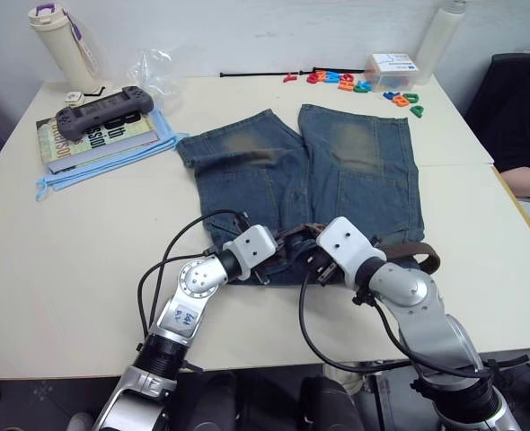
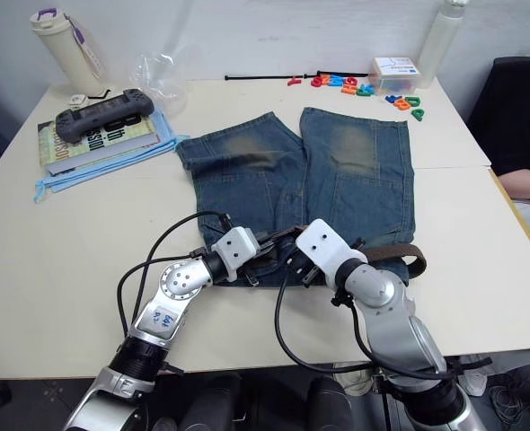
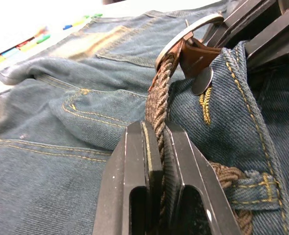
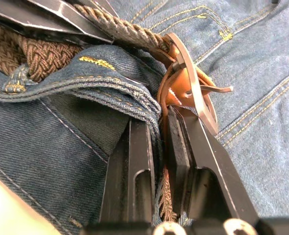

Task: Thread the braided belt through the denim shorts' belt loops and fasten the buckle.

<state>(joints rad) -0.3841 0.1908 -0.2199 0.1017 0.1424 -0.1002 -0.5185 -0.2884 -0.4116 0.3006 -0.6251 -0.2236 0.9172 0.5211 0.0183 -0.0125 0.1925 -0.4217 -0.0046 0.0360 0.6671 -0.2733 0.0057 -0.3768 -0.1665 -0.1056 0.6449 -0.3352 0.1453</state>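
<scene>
The denim shorts (image 1: 337,180) lie flat at mid-table, waistband nearest me. The braided belt (image 3: 156,105) runs along the waistband and under a belt loop (image 3: 254,188). Its tail (image 1: 418,256) sticks out on the right. My left gripper (image 3: 154,128) is shut on the woven strap just behind the silver buckle (image 3: 188,36), which is lifted off the denim. My right gripper (image 4: 156,120) is shut on the waistband's edge (image 4: 125,93), right beside the buckle (image 4: 193,88). Both grippers meet at the waistband's middle (image 1: 296,250).
At the back left are a book (image 1: 99,135) with a game controller (image 1: 103,108) on it, a bottle (image 1: 63,45) and a plastic bag (image 1: 153,72). Plastic letters (image 1: 355,83), a box (image 1: 391,65) and a thin black cable (image 1: 256,74) lie at the back. A person's arm (image 1: 525,180) rests at the right edge.
</scene>
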